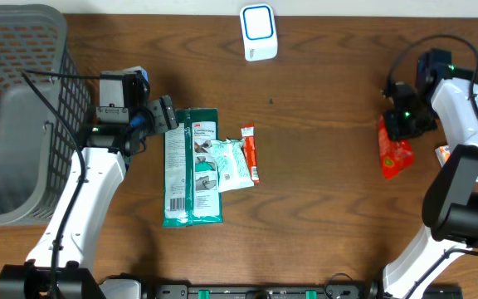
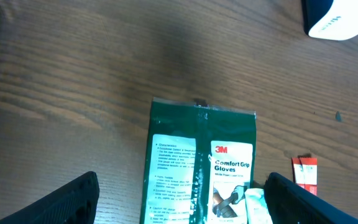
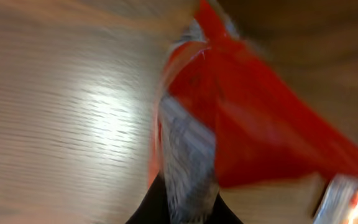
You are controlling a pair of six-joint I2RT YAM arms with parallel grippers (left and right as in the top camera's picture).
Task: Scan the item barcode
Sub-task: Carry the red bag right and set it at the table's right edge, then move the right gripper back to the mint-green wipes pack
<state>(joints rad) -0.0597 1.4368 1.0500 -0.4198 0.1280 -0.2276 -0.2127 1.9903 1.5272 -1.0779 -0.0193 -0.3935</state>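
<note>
Holds the pouch pinched in the right fingers (image 1: 405, 123) by its 12 o'clock end: blurred in the wrist view, with the dark tips half hidden under red film. Places the pouch, seemingly the item to scan, hanging from the right fingers above the 3 o'clock side of the counter (image 1: 322, 208), well apart from the scanner (image 1: 259, 31) at 12 o'clock. Shows no barcode on it from any view.

Risks a slip: thin, slick film and a hold on one end only, so likely to sag, swing or drop when moved. Risks a missed read too, if crumpled film or the wrong face meets the scanner window. Could also drag the small packet (image 1: 443, 152) lying near the pouch at its 3 o'clock.

Finds the left fingers (image 1: 164, 114) spread wide, holding nothing, over the 12 o'clock edge of the gloves pack (image 1: 191, 166), with wipes (image 1: 232, 164) and a red stick (image 1: 250, 152) crowded at its 3 o'clock.

Leaves bare wood from the pouch round to the scanner, with nothing to snag on. Tightens at 9 o'clock, where the basket (image 1: 15, 108) sits close against the left arm. Allows little overshoot at 12 o'clock, with the counter's far edge just behind the scanner.
</note>
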